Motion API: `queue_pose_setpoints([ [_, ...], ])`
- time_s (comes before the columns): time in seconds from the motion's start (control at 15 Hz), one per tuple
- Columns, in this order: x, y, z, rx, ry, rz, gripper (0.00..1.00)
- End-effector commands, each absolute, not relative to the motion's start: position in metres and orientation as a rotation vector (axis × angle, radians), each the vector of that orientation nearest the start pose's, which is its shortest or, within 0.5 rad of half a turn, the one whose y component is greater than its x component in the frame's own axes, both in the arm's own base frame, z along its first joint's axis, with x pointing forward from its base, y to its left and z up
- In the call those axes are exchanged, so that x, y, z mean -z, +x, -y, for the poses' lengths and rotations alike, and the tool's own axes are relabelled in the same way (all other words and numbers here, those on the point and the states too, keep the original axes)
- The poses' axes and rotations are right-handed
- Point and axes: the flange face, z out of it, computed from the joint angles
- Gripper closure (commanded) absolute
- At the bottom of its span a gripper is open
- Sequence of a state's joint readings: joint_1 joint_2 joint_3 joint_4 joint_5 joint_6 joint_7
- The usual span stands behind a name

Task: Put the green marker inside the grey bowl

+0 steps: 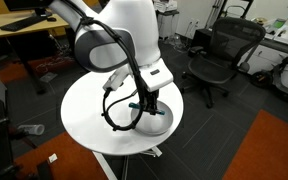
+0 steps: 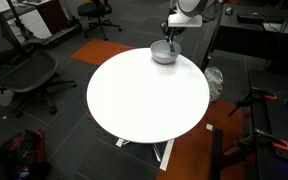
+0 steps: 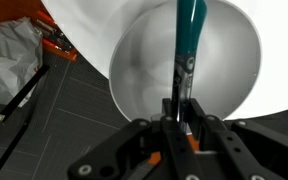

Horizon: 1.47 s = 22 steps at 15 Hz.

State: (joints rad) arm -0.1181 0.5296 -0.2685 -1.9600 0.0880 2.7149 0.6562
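Note:
In the wrist view my gripper (image 3: 180, 108) is shut on the green marker (image 3: 189, 35), a thin teal stick that points straight away from the jaws over the inside of the grey bowl (image 3: 139, 60). The bowl fills the upper middle of that view and looks empty. In both exterior views the bowl (image 2: 163, 54) (image 1: 160, 121) stands at the edge of the round white table, and my gripper (image 2: 172, 40) (image 1: 149, 108) hangs directly above it. The marker can be made out in the exterior views.
The round white table (image 2: 144, 95) stands on a dark floor with orange carpet patches. Black office chairs (image 1: 219, 55) and desks stand around it. A white plastic bag (image 3: 9, 60) lies on the floor beside the table. A black cable (image 1: 119, 112) loops off my arm.

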Motion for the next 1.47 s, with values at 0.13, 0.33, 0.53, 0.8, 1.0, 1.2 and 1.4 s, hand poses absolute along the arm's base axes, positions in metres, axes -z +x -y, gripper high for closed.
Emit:
queue_pose_setpoints([
  [0.13,-0.240,0.616,0.237,0.383,-2.726,-1.556,0.42],
  [0.33,-0.245,0.617,0.233,0.390,-2.744,-1.519,0.20],
  [0.53,-0.256,0.609,0.232,0.365,-2.771,-1.502,0.00],
  [0.8,-0.288,0.595,0.237,0.388,-2.793,-1.456,0.00],
  [1.0,-0.325,0.583,0.243,0.415,-2.799,-1.411,0.00],
  [1.2,-0.357,0.569,0.245,0.406,-2.814,-1.354,0.00],
  [1.4,-0.356,0.579,0.250,0.413,-2.808,-1.367,0.00],
])
